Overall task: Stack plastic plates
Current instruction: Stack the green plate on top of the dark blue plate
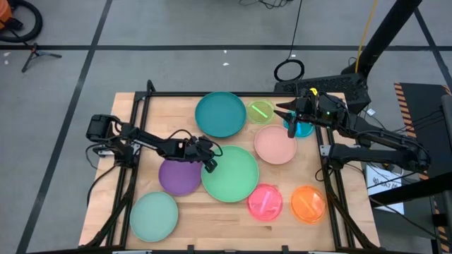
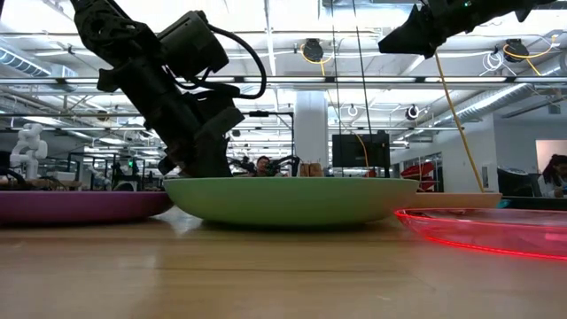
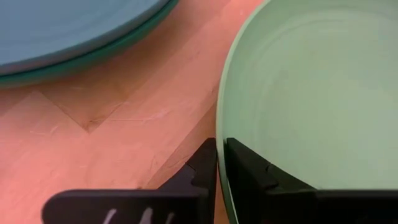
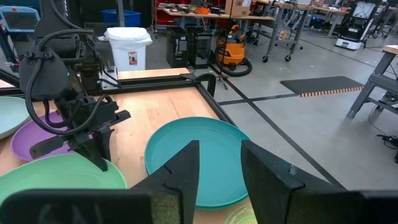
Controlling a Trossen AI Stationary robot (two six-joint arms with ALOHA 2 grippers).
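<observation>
A large mint-green plate [image 1: 233,176] lies at the table's middle, bottom down on the wood in the low view [image 2: 292,202]. My left gripper [image 1: 210,164] is shut on its left rim. A purple plate [image 1: 178,176] lies beside it to the left. My right gripper [image 1: 291,120] is open and empty, raised above the table's far right, over a small blue plate [image 1: 302,129]. A teal plate [image 1: 220,113], a small lime plate [image 1: 260,111] and a pale pink plate [image 1: 275,144] lie at the far side. My left gripper pinches the green plate's rim [image 3: 219,155] on the plate's left side, one finger [image 3: 252,171] inside the plate and the other finger [image 3: 202,171] outside it. The fingers come slanting down from the table's left. The plate's bottom rests on the table.
A pale mint plate [image 1: 153,216] lies at the near left, a hot pink plate [image 1: 265,202] and an orange plate [image 1: 308,204] at the near right. Black frame rails [image 1: 134,120] run along the table's left and right edges. Bare wood shows at the far left [image 1: 166,116].
</observation>
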